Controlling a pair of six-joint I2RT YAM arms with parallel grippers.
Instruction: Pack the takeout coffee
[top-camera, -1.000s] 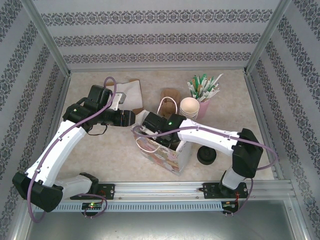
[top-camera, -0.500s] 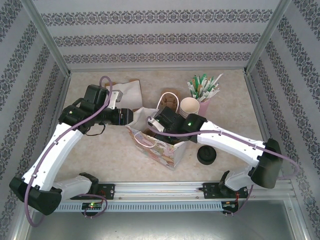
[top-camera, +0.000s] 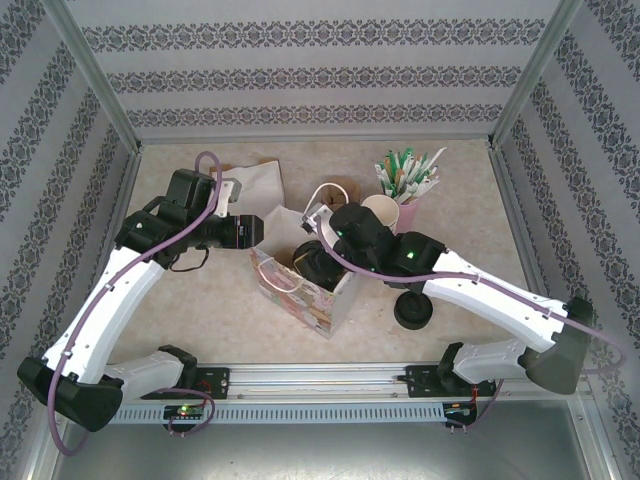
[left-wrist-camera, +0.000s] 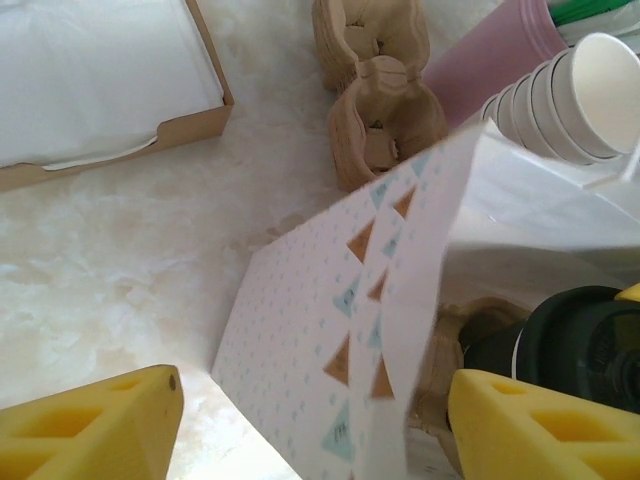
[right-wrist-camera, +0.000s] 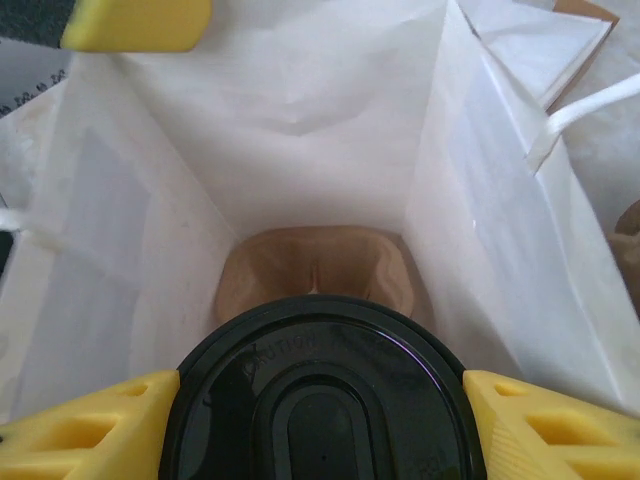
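The takeout coffee (right-wrist-camera: 320, 425), a cup under a round black lid, hangs inside the mouth of the white paper bag (top-camera: 296, 288). My right gripper (right-wrist-camera: 320, 392) is shut on it, one yellow pad against each side of the lid. Below it, a brown cardboard carrier (right-wrist-camera: 315, 262) lies on the bag's floor. My left gripper (left-wrist-camera: 320, 430) is open and straddles the bag's patterned wall (left-wrist-camera: 330, 320) without touching it. The lid (left-wrist-camera: 590, 345) shows past that wall. In the top view the left gripper (top-camera: 256, 232) is at the bag's left rim.
A squat stack of black lids (top-camera: 413, 311) sits right of the bag. Behind it stand lidless cream cups (top-camera: 380, 212), a pink cup of stirrers (top-camera: 408, 185) and spare cardboard carriers (left-wrist-camera: 380, 125). A shallow box of white paper (left-wrist-camera: 100, 80) lies at back left.
My right arm's elbow has swung out to the right and its wrist has moved over the bag's mouth with the cup. The bag has shifted slightly left. The left gripper has barely moved.
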